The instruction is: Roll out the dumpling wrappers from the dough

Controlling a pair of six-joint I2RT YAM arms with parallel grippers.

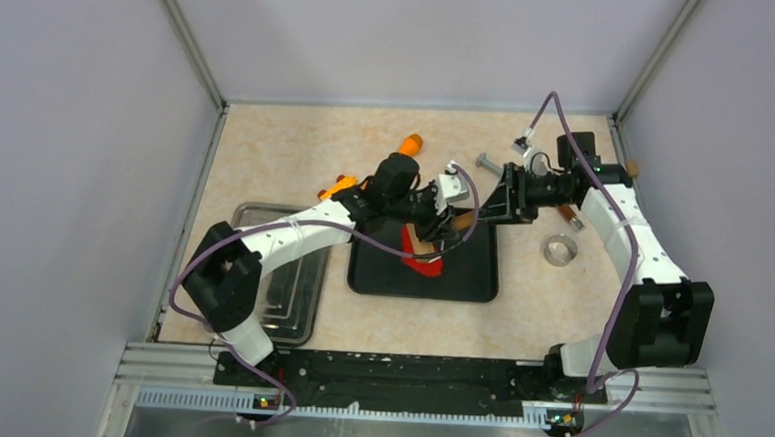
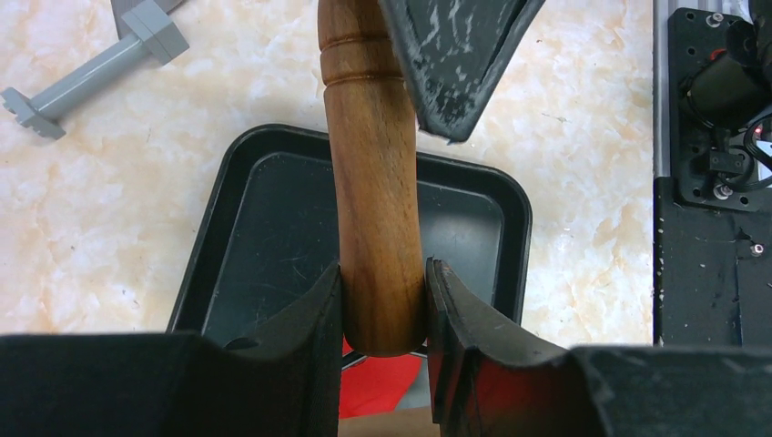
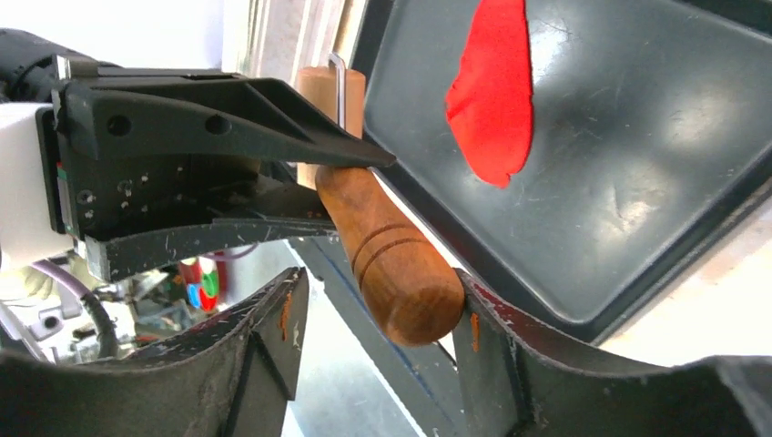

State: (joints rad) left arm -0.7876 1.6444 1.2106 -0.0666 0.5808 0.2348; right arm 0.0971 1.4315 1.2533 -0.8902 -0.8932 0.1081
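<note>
Dough (image 3: 492,91) lies flat in the tray (image 3: 637,182), plain from the right wrist; from above, arms (image 1: 293,234) half hide it. Left gripper (image 2: 382,305) clamps the pin (image 2: 373,182) over the tray; right gripper (image 3: 378,291) gapes around its other end. A grey tool (image 2: 91,77) lies beside the tray.

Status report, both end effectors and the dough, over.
Left end effector shut on rolling pin. Right end effector open, straddling its handle's free end. Dough flat in black tray. No obstruction seen.
</note>
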